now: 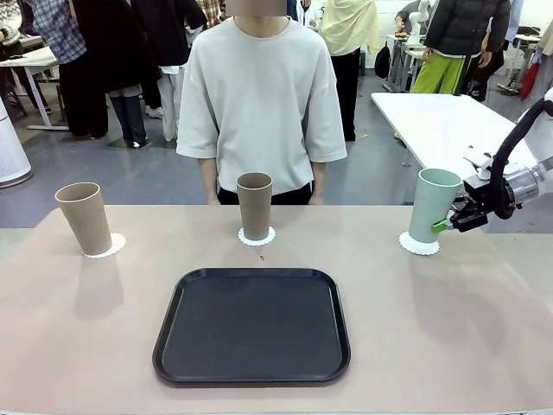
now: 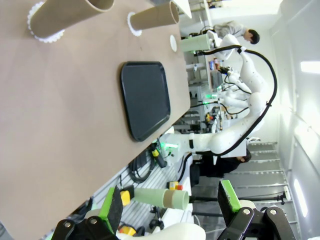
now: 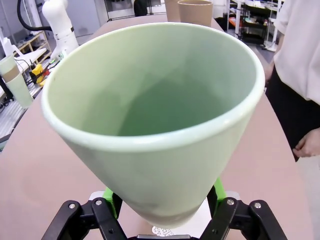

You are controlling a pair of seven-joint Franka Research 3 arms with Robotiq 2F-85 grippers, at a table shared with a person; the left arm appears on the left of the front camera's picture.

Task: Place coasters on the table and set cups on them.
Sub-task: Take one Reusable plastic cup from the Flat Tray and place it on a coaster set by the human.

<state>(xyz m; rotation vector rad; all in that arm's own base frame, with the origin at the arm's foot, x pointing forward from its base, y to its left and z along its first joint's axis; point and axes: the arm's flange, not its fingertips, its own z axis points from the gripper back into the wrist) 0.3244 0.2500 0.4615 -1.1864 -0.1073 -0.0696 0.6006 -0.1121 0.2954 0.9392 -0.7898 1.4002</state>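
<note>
Beige-pink table (image 1: 78, 346) filling the lower frame, black tray (image 1: 251, 325) at lower centre, three white coasters (image 1: 105, 246) across the middle at left, centre (image 1: 257, 236), right (image 1: 419, 245), each under a cup.

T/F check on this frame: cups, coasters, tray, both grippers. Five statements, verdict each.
1. The right gripper is shut on the mint green cup. True.
2. The mint green cup stands over a coaster. True.
3. The black tray holds a tan cup. False: nothing lies in the tray; both tan cups are on the table.
4. The left gripper grips a coaster. False: its jaws are open and hold nothing.
5. The middle tan cup and the left tan cup each sit on a coaster. True.
</note>
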